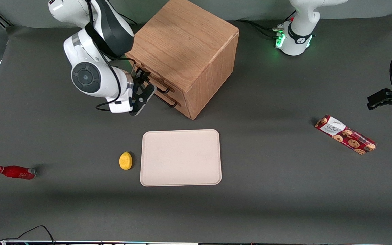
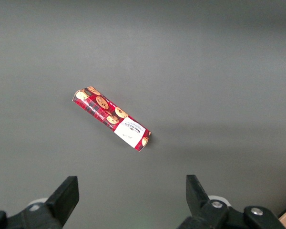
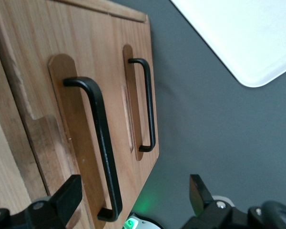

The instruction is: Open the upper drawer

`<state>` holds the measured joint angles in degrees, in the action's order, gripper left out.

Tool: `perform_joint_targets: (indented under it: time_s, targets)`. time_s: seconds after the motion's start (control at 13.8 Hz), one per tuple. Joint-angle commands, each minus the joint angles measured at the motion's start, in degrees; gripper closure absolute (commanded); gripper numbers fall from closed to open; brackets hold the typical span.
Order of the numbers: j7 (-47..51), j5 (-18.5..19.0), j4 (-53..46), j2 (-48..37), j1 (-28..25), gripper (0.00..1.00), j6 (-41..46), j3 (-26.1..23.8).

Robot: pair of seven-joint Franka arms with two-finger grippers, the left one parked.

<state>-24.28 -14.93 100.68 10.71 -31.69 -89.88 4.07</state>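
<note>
My fingers (image 1: 141,89) hang spread apart just in front of the upper drawer (image 3: 81,143), its handle (image 3: 101,143) ungrasped, drawer shut.

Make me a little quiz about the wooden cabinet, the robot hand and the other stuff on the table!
1. True or false: the upper drawer is already pulled out.
2. The gripper is: A) open in front of the upper drawer's handle, B) holding the lemon, C) over the tray.
3. Fill in: the lemon lies beside the ____.

Key:
1. False. Its front sits level with the lower drawer in the cabinet.
2. A.
3. Tray.
</note>
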Motion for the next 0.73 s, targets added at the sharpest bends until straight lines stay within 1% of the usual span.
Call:
perform_joint_targets:
  time_s: [0.0,0.15,0.65]
  targets:
    - [-1.47,-1.25,2.33,-0.96,0.84,0.00,-1.18,-1.70]
    - [-1.82,-1.25,2.85,-0.87,0.84,0.00,-1.26,-1.70]
    - [-3.50,-1.25,6.28,-0.43,0.84,0.00,-5.83,-1.96]
